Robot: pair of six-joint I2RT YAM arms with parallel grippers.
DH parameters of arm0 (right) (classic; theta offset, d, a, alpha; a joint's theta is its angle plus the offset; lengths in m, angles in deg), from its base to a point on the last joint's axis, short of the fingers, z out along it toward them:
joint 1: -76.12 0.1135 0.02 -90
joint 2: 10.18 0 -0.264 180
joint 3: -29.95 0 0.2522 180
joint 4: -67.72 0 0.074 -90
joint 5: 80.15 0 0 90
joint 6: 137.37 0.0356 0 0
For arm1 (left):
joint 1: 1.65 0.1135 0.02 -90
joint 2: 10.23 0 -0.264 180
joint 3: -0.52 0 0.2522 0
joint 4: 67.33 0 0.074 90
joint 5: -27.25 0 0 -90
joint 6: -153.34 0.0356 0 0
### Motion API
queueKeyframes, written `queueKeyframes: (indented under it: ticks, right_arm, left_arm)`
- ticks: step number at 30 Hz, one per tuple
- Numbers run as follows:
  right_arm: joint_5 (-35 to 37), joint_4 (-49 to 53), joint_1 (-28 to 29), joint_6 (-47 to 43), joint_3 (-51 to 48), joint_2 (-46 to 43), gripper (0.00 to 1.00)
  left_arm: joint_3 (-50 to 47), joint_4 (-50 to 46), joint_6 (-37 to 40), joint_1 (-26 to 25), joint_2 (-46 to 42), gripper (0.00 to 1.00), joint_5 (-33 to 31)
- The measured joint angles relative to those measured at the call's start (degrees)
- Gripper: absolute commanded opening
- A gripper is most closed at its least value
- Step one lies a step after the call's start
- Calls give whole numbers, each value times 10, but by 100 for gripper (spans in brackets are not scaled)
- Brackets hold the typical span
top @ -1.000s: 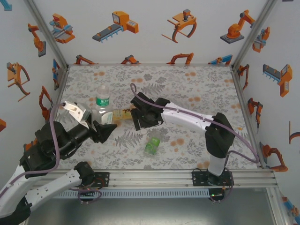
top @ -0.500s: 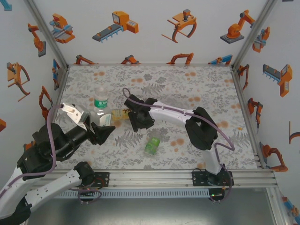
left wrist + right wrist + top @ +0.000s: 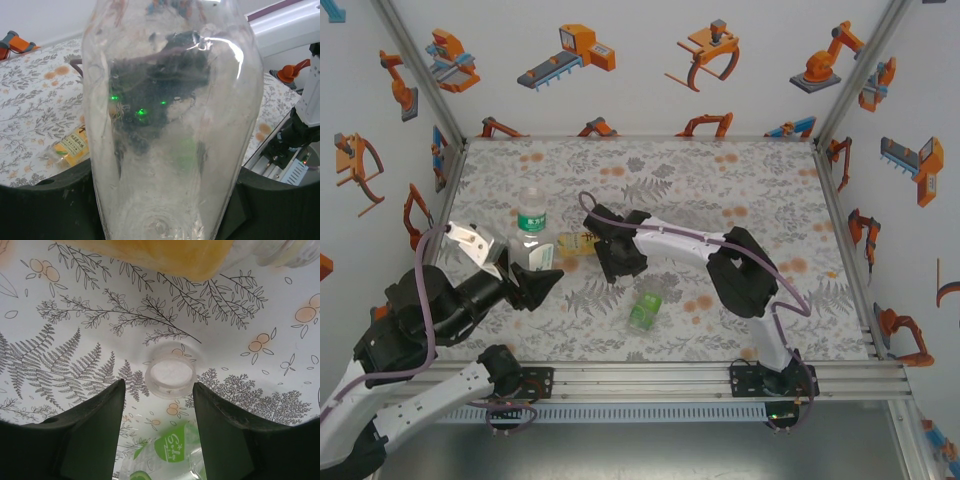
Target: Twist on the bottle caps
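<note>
— Why does the left hand clamp the clear bottle upright?
— Likely to steady it for capping. The right hand, half open, straddles the pale cap on the tabletop, with the amber bottle at its twelve o'clock and the green bottle at six.

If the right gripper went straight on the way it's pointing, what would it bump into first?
Probably the small pale bottle cap lying on the table, straight ahead between the right gripper's open fingers. Nothing seems to be in the way, though depth is hard to judge.
</note>
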Motion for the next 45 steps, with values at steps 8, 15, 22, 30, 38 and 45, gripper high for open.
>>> queueKeyframes:
  ticks: [8, 15, 22, 30, 38, 45]
  right_arm:
    - [0, 0, -1, -4, 0, 9, 53]
    - [0, 0, -1, -4, 0, 11, 51]
    - [-2, -5, -7, -3, -8, 13, 44]
    - [-11, -19, -19, -2, -24, 10, 30]
    - [-36, -43, -40, 3, -43, -2, 23]
    - [-70, -60, -92, -3, -68, -46, 23]
  left_arm:
    - [0, 0, 0, 0, -3, 0, -4]
    - [0, 0, 0, 0, -3, 0, -7]
    - [0, 0, 0, 0, -3, 0, -8]
    - [0, 0, -4, 0, -3, 0, -9]
    - [0, 0, -7, 0, -1, 0, -9]
    - [0, 5, -9, 0, 16, 0, -7]
